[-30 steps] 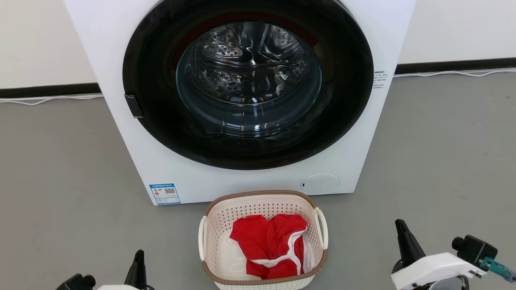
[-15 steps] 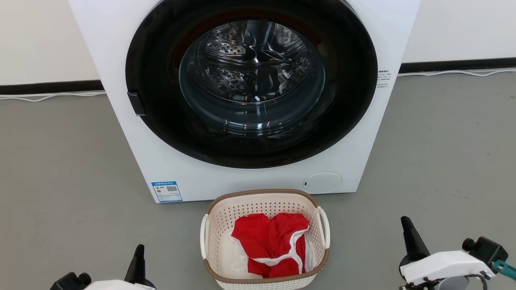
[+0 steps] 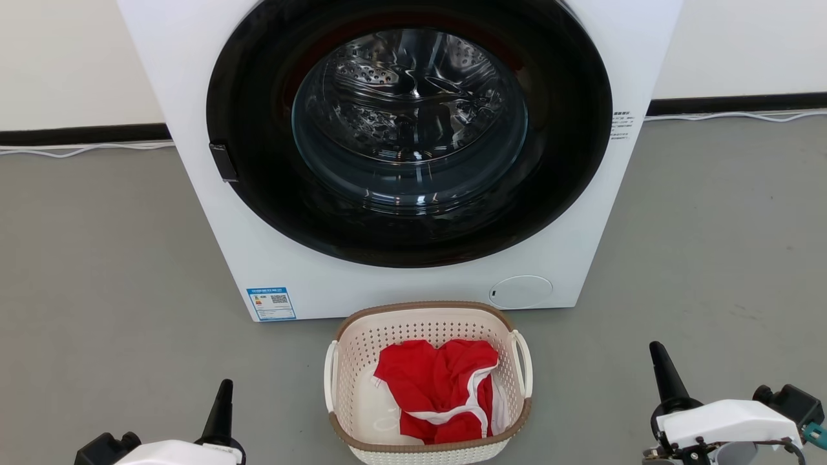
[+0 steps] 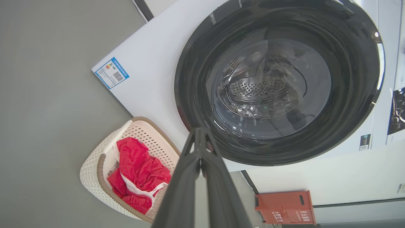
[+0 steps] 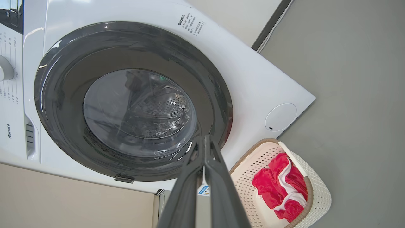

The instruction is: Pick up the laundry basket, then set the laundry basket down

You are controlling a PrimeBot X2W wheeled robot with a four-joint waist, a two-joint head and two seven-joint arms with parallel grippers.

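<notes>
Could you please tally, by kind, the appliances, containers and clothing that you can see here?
Appliances: 1, the washing machine
Containers: 2, the laundry basket and an orange-red box
Clothing: 1 heap of red clothing in the basket
Total: 4

Washer (image 3: pixel 581 258) dead ahead of me on grey floor (image 3: pixel 97 258), dark round door (image 3: pixel 413 129) shut, drum visible through the glass. Blue label (image 3: pixel 271 303) lower left, round cap (image 3: pixel 520 292) lower right. Crumpled red garment (image 3: pixel 439 381), white trim, just before it. White cable (image 3: pixel 77 150) along wall. Red box (image 4: pixel 284 207) by wall.
</notes>
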